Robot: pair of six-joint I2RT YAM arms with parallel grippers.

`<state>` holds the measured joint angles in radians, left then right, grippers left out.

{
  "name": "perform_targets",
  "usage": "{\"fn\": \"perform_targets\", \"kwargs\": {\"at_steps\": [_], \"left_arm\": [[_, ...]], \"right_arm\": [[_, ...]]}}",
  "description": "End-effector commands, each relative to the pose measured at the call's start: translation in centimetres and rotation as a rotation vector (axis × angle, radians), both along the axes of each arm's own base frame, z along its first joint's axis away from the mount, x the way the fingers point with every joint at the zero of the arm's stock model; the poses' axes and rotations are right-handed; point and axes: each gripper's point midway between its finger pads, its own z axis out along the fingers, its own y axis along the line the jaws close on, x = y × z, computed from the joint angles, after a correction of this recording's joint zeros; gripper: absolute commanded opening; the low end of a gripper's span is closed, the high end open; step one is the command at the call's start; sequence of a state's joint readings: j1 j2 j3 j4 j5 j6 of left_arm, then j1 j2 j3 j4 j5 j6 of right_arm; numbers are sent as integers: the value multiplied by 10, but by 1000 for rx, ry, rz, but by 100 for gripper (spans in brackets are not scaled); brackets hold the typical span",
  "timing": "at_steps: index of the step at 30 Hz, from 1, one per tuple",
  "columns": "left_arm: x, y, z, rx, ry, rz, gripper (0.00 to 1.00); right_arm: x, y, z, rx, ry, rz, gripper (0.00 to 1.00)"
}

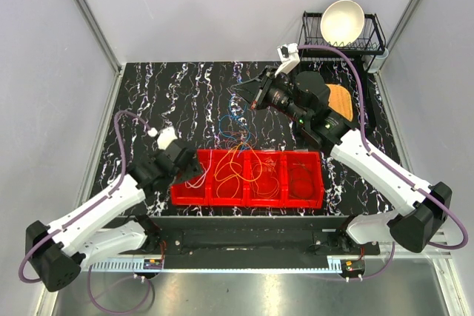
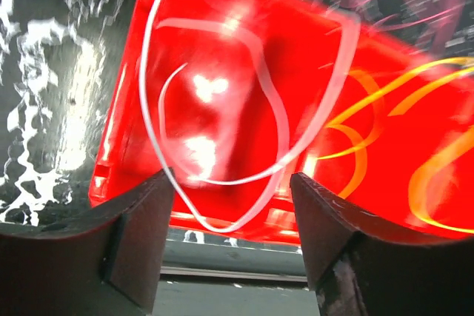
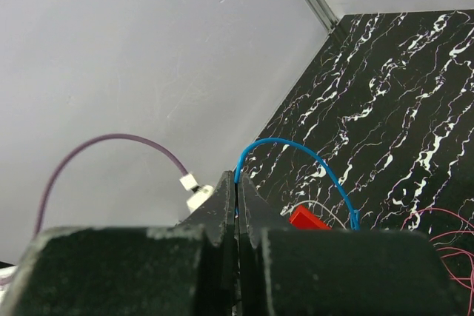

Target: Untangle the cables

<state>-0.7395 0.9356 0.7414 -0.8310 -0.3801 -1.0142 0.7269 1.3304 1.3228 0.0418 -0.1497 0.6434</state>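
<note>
Right wrist view: right claw (image 3: 237, 183) is pressed together, pinching blue cable (image 3: 296, 146). Left claw (image 2: 231, 180) is spread above white cable (image 2: 280, 120), coiled in red bin (image 2: 215, 5) at 7 o'clock on tabletop (image 1: 185, 86).

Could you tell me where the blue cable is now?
Right wrist view: the blue cable is pinched between the right gripper's shut fingers, arching rightward.

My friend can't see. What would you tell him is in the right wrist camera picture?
The right gripper is pinched shut on a thin blue cable, which arches up and then down toward a black marbled table. A grey wall fills the left side, with a purple hose looping across it.
</note>
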Motion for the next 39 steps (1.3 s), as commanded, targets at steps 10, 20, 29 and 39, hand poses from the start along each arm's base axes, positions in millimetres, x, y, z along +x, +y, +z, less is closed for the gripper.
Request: {"fn": "perform_targets", "kwargs": {"at_steps": [10,20,29,39], "left_arm": [[16,33,114,151,-164,21,79],[38,-34,124,-68,-305,-214,71],[39,-115,91,-181,-348,-447,68],[63,-146,33,-61,-233,-410,63]], "right_arm": [[-11,-6,29,53,-80,4,0],[-22,17,46,116,-68,127,0],[-52,-9,106,143,-197,133,0],[-60,-19,105,137,-184,120,0]]}}
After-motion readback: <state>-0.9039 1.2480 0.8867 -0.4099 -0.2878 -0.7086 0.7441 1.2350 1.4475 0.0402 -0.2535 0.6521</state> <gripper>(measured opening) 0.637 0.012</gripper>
